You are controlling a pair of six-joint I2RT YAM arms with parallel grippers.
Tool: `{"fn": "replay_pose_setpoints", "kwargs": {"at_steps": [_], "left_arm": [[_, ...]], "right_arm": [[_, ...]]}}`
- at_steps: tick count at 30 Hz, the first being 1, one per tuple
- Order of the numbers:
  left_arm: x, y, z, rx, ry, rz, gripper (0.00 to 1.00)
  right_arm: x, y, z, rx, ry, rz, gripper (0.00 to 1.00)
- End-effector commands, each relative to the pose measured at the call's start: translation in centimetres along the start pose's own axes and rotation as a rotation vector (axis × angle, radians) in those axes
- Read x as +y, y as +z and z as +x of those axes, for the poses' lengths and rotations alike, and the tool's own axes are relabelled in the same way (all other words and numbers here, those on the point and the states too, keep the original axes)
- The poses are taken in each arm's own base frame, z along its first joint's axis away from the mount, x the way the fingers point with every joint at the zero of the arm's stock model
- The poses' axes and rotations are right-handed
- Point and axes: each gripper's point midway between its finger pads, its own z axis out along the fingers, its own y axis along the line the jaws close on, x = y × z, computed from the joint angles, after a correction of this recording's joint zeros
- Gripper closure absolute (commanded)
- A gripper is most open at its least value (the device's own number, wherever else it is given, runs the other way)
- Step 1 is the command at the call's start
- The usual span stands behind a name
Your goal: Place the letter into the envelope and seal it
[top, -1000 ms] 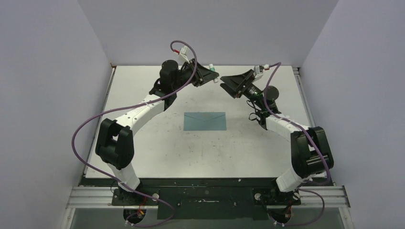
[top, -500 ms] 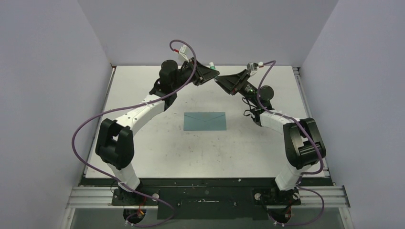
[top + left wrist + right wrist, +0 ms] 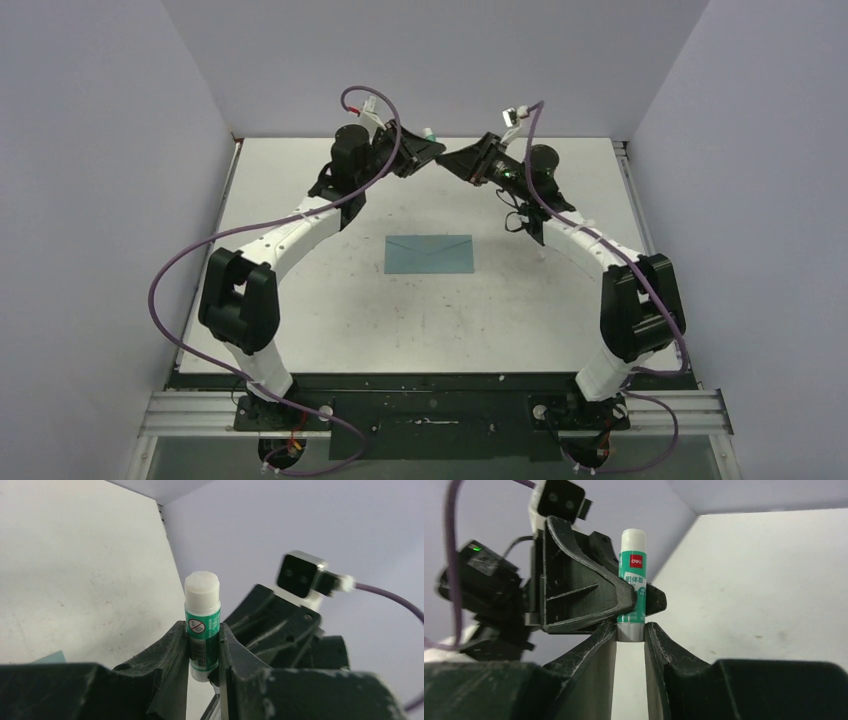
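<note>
Your count of what's on view
You have one table (image 3: 300, 300), one envelope (image 3: 429, 254), one glue stick (image 3: 202, 625), and two arms, left (image 3: 290, 235) and right (image 3: 590, 240).

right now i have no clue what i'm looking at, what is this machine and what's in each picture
Two robot arms are bolted at the near edge of a table. The wide picture looks down from above; the other two come from cameras on each wrist. A teal envelope lies flat mid-table. Toward the far side the arms meet in the air: the left gripper clamps a white-and-green glue stick, and the right gripper appears closed on its grey end.
</note>
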Motion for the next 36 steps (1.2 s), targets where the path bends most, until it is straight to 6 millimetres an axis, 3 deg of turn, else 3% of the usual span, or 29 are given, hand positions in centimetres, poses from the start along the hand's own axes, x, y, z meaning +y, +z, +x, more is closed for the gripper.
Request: {"fn": "replay_pose_setpoints", "kwargs": {"at_steps": [1,5,8,9,12,14,17,22,30,33,36], "left_arm": [[-3.3,-1.1,-0.4,-0.026,-0.001,0.021,1.0],[-2.5,-1.4,-0.6,-0.036,-0.024,-0.045,1.0],[-2.4,-1.6,-0.9,-0.047,-0.031,-0.068,1.0],[-2.5,-1.6,-0.9,-0.046,-0.026,-0.061,1.0],[-3.1,-1.8,-1.1,-0.034,0.019,-0.022,1.0],[-3.5,-2.0,-1.4,-0.034,0.075,0.015,1.0],[-5.2,-2.9,-1.4,-0.022,0.166,0.133,1.0],[-7.7,-4.4,-0.7,0.016,0.319,0.305,1.0],[-10.1,-5.5,-0.2,0.025,0.445,0.406,1.0],[-10.9,-5.7,0.2,0.028,0.446,0.442,1.0],[-11.4,-5.9,0.5,0.034,0.44,0.457,1.0]], "right_arm": [[-2.5,0.6,3.5,0.215,-0.55,0.264,0.95],[-5.2,-0.3,3.5,0.262,-0.811,0.526,0.95],[-5.6,-0.7,3.6,0.278,-0.873,0.614,0.93],[-5.0,-0.6,3.6,0.27,-0.844,0.59,0.83],[-0.8,-0.3,1.8,0.163,-0.595,0.33,0.36],[1.7,-1.6,-1.1,0.05,-0.418,0.172,0.23],[5.2,-4.2,-4.5,-0.072,-0.255,-0.038,0.16],[8.8,-7.1,-5.4,-0.119,-0.116,-0.279,0.14],[10.5,-6.6,-3.1,-0.077,-0.009,-0.426,0.18],[11.5,-5.3,-1.3,-0.027,0.002,-0.478,0.26],[11.9,-4.4,-0.4,-0.01,0.022,-0.508,0.42]]}}
